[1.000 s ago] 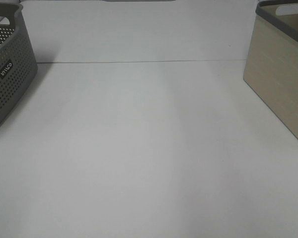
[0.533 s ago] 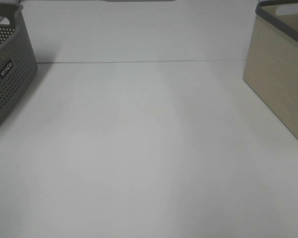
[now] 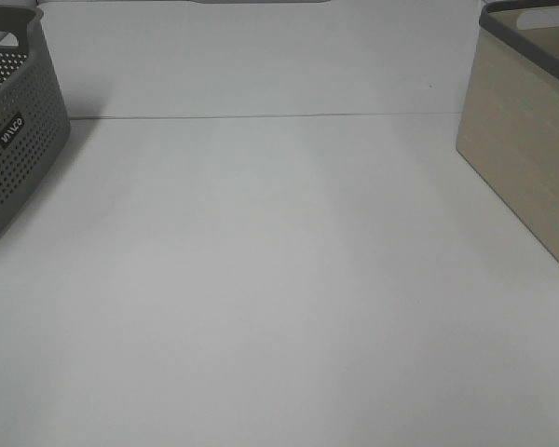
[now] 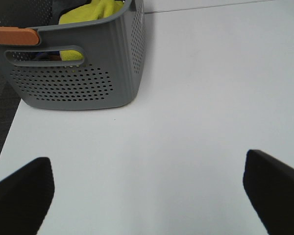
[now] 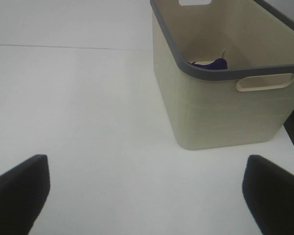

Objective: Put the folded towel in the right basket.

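The right basket (image 3: pixel 526 140) is beige with a dark grey rim and stands at the table's right edge. In the right wrist view it (image 5: pixel 220 107) holds a dark purple item (image 5: pixel 210 64) at the bottom. The left basket (image 3: pixel 19 140) is grey and perforated. In the left wrist view it (image 4: pixel 88 63) holds a yellow-green cloth (image 4: pixel 95 10). I cannot tell which item is the folded towel. My left gripper (image 4: pixel 147 196) is open and empty above the table near the grey basket. My right gripper (image 5: pixel 147 196) is open and empty short of the beige basket. Neither gripper shows in the exterior view.
The white table (image 3: pixel 279 279) spans between the two baskets, with a thin seam line across its far part. An orange piece (image 4: pixel 12 35) lies on the grey basket's rim. Dark floor shows beyond the table's edge beside the grey basket.
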Action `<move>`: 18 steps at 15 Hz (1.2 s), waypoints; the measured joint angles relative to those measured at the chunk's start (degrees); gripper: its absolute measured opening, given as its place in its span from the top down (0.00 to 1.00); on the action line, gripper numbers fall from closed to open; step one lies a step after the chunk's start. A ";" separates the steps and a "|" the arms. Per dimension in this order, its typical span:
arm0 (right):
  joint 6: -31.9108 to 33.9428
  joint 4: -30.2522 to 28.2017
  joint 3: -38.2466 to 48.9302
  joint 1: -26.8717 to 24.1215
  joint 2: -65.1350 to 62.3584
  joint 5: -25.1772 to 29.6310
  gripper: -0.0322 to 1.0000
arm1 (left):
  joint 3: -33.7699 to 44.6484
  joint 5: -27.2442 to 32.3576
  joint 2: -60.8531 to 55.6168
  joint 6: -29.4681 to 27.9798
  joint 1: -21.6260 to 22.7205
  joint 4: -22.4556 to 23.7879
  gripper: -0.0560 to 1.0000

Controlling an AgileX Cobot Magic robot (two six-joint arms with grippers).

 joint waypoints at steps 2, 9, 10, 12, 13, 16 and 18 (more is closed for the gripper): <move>-0.46 0.46 4.18 0.00 0.00 0.00 0.02 | 0.00 0.00 0.00 0.00 0.00 0.00 0.01; 0.40 2.92 11.80 0.00 0.00 -5.90 0.02 | 0.00 0.00 0.00 0.00 0.00 0.00 0.01; 0.57 3.04 11.92 0.00 0.00 -6.19 0.02 | 0.00 0.00 0.00 0.00 0.00 0.00 0.01; 0.57 3.04 11.92 0.00 0.00 -6.25 0.02 | 0.00 0.00 0.00 0.00 0.06 0.00 0.01; 0.57 3.04 11.92 0.00 0.00 -6.25 0.02 | 0.00 0.00 0.00 0.00 0.00 0.00 0.01; 0.57 3.04 11.92 0.00 0.00 -6.25 0.02 | 0.00 0.00 0.00 0.00 0.00 0.00 0.01; 0.57 3.04 11.92 0.00 0.00 -6.25 0.02 | 0.00 0.00 0.00 0.00 0.00 0.00 0.01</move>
